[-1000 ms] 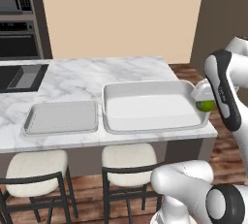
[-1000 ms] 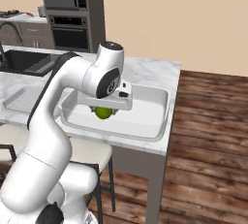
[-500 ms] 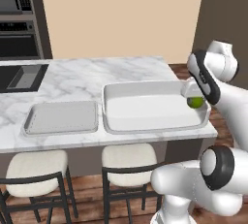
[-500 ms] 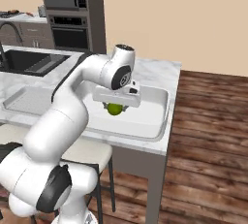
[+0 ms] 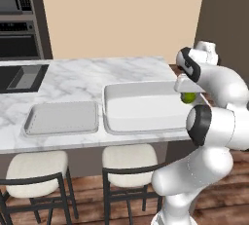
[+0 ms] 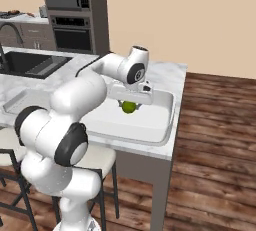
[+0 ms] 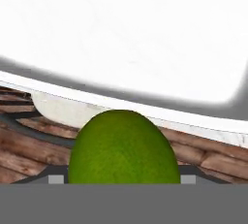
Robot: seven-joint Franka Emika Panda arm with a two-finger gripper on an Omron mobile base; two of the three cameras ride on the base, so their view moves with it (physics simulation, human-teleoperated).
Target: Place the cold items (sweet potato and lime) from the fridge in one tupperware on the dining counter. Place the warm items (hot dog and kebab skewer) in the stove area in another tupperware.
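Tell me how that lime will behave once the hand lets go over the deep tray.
The lime looks round and smooth, so it will probably roll on landing. The deep tray's high rim should likely contain it. Held in the hand, it seems firm, not squashed.

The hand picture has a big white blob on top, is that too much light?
In the hand view the deep tray looks washed out, nearly plain white, with soft grey shadow at its rim; the lime stays sharp. In the left base view, the same tray shows clear edges.
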